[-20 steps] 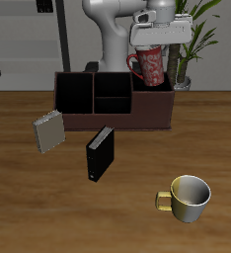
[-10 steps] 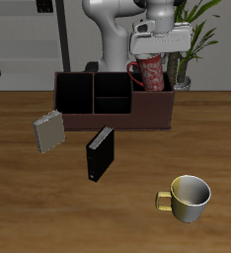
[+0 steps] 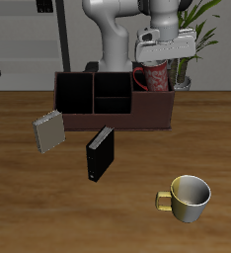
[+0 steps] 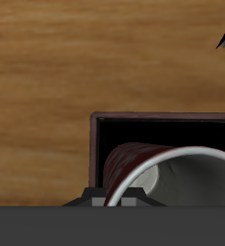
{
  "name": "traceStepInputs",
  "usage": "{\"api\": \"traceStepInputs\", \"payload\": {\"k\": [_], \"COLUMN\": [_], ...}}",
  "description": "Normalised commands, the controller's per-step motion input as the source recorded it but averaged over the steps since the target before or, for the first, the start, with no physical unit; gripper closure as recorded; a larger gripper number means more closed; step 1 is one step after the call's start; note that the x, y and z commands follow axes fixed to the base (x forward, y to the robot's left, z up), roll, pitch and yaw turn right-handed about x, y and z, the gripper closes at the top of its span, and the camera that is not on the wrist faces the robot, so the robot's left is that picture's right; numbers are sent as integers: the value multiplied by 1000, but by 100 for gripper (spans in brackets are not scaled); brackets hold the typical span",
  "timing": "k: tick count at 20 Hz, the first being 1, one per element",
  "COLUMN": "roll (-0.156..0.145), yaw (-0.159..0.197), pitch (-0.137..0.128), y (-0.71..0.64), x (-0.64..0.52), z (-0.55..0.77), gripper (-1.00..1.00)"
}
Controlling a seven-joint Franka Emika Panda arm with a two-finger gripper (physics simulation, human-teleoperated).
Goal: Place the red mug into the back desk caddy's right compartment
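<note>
Your gripper hangs over the far end of the back desk caddy, the long, low, dark brown box organizer with black inner dividers. The red mug, ceramic with a pale speckled pattern, is held by its rim between your fingers, partly sunk into the right compartment, the widest undivided section with dark reddish-brown walls. Its upper half stands above the caddy's rim, and its loop handle juts out toward the black-walled sections.

You cannot see from the exterior view how your fingers are clamped on the mug; the white hand body hides the tips. In the wrist view, the mug's pale rim and grey inside fill the space at your fingers, inside the compartment's dark walls, with bare wooden table beyond.

Well away from your fingers, toward the table's front, stand a small upright black book and a tilted grey booklet. A white and yellow mug sits nearer the front edge still.
</note>
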Motion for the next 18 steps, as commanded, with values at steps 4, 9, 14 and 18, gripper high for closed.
{"api": "traceStepInputs", "payload": {"k": [4,9,14,18], "roll": [1,-8,-43,-9], "yaw": [-5,-5,-21,-30], "pitch": [11,21,40,40], "y": [-10,-34,-136,-25], "x": [32,80,117,26], "z": [-87,-149,-236,-154], "gripper": [100,100,100,-100]}}
